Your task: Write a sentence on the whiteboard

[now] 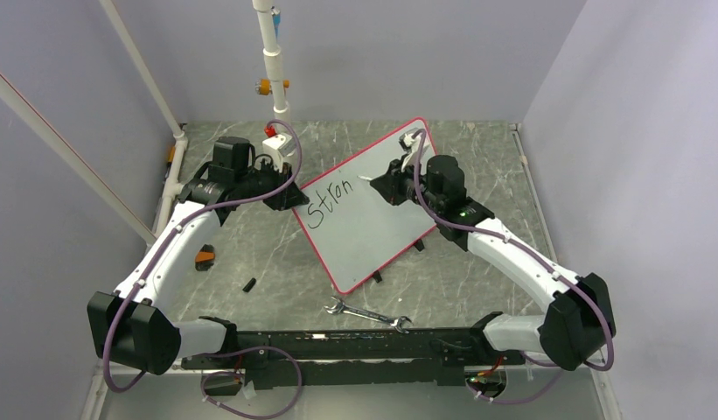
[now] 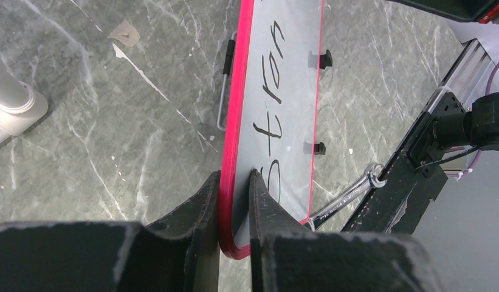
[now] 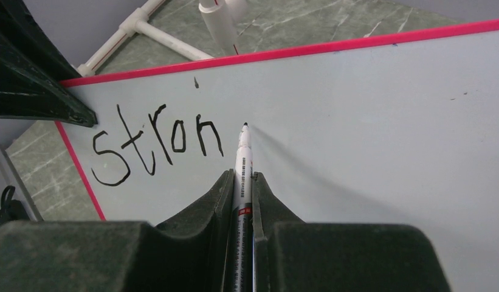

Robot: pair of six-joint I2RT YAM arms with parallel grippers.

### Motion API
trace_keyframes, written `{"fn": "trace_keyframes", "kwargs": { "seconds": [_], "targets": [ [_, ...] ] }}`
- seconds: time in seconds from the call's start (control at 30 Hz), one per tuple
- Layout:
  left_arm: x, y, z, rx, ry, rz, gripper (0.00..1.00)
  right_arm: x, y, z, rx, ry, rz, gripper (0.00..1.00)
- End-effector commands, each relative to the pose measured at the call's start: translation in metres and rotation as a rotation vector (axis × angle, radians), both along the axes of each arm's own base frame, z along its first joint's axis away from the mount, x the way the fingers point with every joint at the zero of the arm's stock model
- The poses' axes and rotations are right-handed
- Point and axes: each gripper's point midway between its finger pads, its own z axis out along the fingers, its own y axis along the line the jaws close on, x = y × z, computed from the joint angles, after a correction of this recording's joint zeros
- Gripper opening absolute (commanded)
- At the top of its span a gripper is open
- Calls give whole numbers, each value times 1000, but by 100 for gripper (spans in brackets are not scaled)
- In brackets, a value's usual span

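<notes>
Steel wrench (image 1: 368, 313) near whiteboard (image 1: 381, 232); left hand (image 2: 234, 182) pinches the board's edge, right hand (image 3: 242, 179) pinches marker (image 3: 243, 149).

Pale lavender walls (image 1: 407, 52); grey-green marbled tabletop (image 1: 250, 254); white pipe frame (image 1: 272, 52) at back.
</notes>
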Motion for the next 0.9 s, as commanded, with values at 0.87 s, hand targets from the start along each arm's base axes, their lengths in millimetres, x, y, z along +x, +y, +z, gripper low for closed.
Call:
{"fn": "trace_keyframes", "kwargs": {
  "seconds": [0.87],
  "targets": [
    [15, 20, 0, 134, -117, 47, 0, 1, 17, 5, 33, -2, 72, 0]
  ]
}}
